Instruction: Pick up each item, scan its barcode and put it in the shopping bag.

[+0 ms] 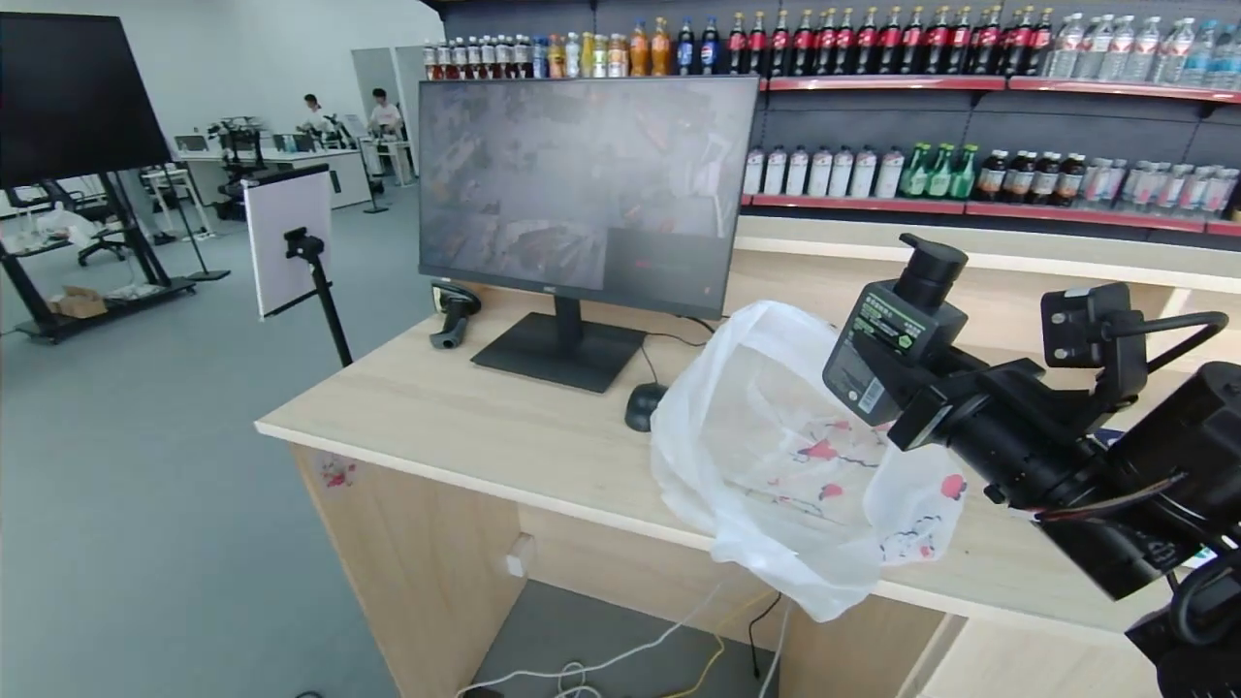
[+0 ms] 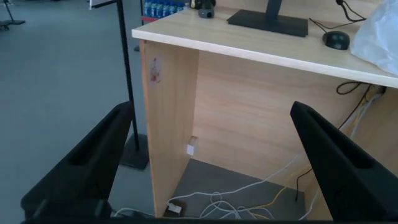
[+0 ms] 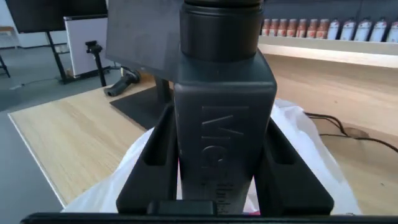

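Wooden counter (image 1: 465, 407) on grey floor (image 1: 145, 465), drink shelves (image 1: 970, 85) behind

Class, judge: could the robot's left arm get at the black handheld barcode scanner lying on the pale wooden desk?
Probably yes. The open left gripper sits higher than the top of the pale wooden desk; bare board before the black handheld barcode scanner leaves the way free.

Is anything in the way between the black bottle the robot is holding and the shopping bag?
Nothing visible is in the way. The right gripper holds the bottle just above the white shopping bag, with open air between them. The mouse and monitor stand off to the side on the desk.
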Robot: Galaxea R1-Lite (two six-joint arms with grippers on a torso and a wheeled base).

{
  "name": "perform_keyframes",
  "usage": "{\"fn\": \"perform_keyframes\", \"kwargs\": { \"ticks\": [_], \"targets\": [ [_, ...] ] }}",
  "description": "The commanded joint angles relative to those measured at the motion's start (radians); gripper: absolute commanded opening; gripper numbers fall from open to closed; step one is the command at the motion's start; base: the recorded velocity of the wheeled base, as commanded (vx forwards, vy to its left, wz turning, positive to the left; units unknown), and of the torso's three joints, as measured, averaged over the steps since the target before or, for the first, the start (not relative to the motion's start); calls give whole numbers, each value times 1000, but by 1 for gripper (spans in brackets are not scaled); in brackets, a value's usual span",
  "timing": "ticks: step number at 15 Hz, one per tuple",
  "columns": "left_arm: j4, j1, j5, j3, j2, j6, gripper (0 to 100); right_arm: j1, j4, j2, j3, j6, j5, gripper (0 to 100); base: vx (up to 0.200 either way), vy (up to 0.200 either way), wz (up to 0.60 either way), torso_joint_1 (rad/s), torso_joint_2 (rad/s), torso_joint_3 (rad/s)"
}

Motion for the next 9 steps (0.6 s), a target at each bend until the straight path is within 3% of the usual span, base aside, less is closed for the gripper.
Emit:
{"fn": "perform_keyframes", "kwargs": {
  "ticks": [1,9],
  "targets": [
    [-1,0,0,0,0,-1,100,-4,-1,3,3,0,0,0,0,0,0,0,0,0],
    [-4,0,0,0,0,-1,100,2,-1,83,3,0,0,0,0,0,0,0,0,0]
  ]
}}
